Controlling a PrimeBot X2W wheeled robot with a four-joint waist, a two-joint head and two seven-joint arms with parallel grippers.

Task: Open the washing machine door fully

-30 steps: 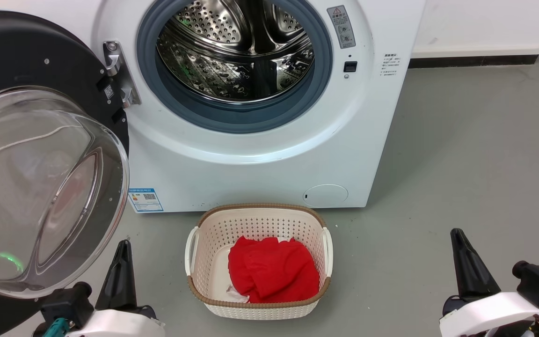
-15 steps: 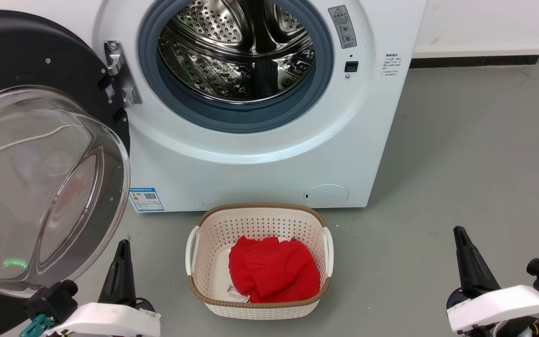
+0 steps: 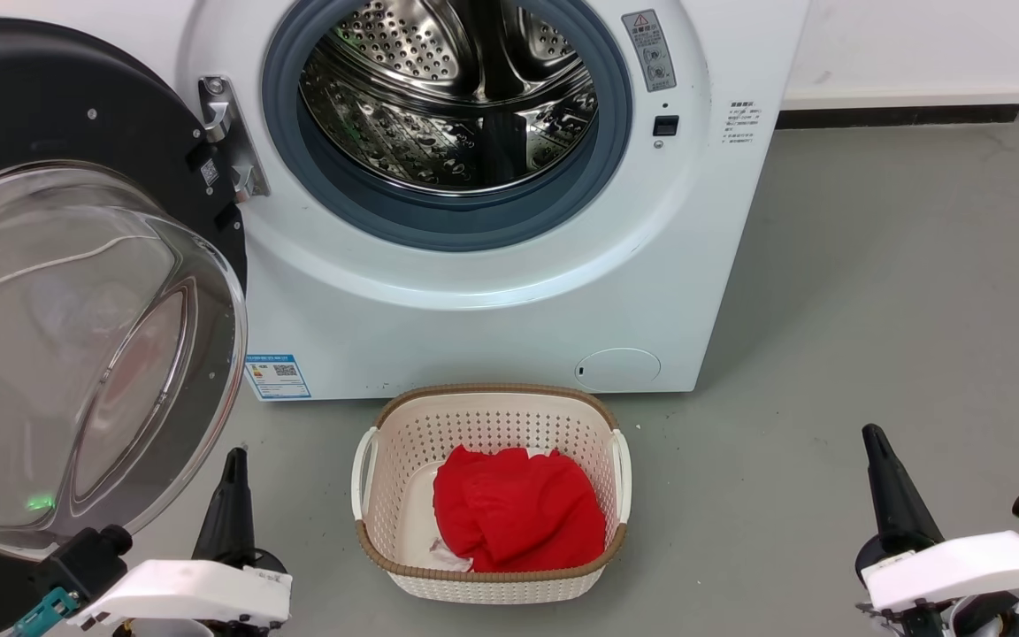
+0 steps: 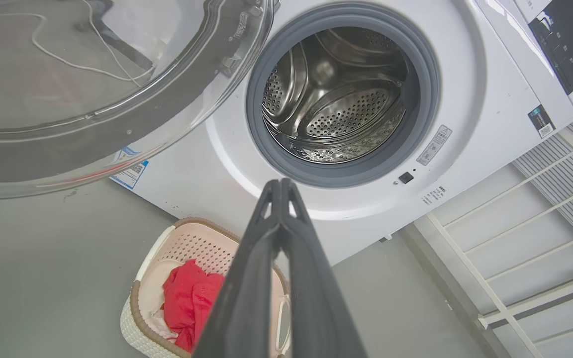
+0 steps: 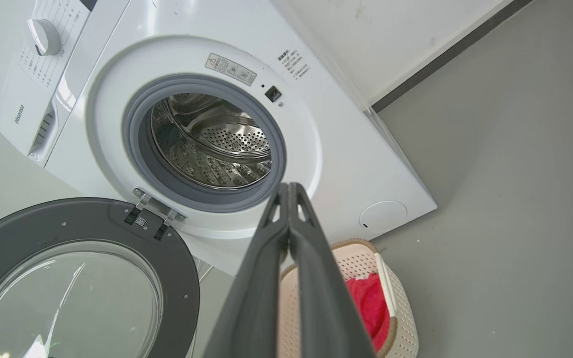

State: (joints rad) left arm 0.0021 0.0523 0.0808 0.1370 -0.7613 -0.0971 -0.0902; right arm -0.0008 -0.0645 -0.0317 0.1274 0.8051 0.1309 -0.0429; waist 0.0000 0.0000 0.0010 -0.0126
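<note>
Door swung wide: the washing machine door (image 3: 76, 97) is seen hanging from its metal hinge (image 3: 226, 137) at the left of the white washing machine (image 3: 492, 301), clear of the grey rubber ring (image 3: 448, 226) and perforated steel drum (image 3: 448, 97). Its glossy black rim is judged rigid, fairly heavy and slippery, the bulging glass bowl (image 3: 58, 354) breakable; any push is best applied at the outer rim, far from the hinge. The left gripper (image 4: 280, 186) and right gripper (image 5: 289, 189) are held low, jaws pressed together on nothing. A cream perforated basket (image 3: 492, 389) of soft red cloth (image 3: 518, 518) is set just before the machine.
</note>
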